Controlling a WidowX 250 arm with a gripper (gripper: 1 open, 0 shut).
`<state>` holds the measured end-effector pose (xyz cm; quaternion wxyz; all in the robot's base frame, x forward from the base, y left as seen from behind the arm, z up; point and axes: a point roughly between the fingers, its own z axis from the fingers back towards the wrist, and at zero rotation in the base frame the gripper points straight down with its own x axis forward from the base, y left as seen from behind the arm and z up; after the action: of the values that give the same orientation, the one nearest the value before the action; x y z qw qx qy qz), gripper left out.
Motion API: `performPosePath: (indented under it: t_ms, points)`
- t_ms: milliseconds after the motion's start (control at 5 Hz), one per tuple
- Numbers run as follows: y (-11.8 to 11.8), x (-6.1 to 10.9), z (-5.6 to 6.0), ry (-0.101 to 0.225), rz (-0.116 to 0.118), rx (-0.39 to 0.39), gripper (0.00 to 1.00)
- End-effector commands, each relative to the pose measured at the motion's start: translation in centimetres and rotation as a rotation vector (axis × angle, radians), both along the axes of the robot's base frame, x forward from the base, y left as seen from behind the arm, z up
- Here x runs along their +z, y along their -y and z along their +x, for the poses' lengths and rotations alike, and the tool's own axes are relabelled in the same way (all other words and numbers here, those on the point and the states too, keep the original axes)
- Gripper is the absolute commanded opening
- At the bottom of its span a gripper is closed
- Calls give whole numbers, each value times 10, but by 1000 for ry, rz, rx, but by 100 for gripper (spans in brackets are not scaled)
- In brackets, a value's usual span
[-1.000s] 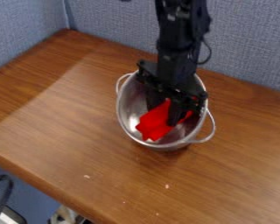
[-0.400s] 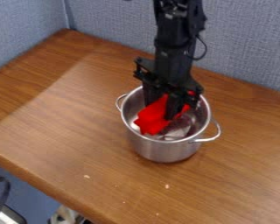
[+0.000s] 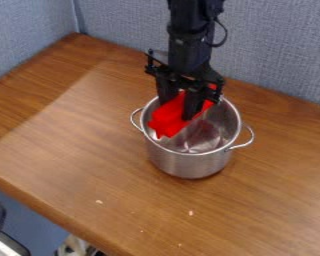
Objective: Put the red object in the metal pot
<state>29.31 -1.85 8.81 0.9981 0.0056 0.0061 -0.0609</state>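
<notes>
The metal pot (image 3: 203, 160) stands upright on the wooden table, right of centre, with one loop handle showing on its right side. My gripper (image 3: 187, 102) points straight down over the pot's left half, fingertips at about rim height. It is shut on the red object (image 3: 166, 120), a bright red block that hangs tilted, its lower end inside the pot near the left wall. Whether that end touches the pot's bottom I cannot tell.
The wooden table (image 3: 69, 110) stretches to the left and front of the pot, and its front edge runs diagonally across the lower left. A blue-grey fabric wall (image 3: 43, 30) backs the table. A few small white specks (image 3: 190, 211) lie near the front edge.
The gripper has risen and shifted slightly toward the back, lifting the red block higher within the pot. The pot, which looked tipped earlier, now sits upright.
</notes>
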Motion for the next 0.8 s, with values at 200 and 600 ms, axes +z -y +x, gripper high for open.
performPosePath:
  t_ms: [200, 600]
  points:
    - [5, 11, 11, 35, 0, -6, 0]
    - [8, 7, 13, 15, 4, -7, 0]
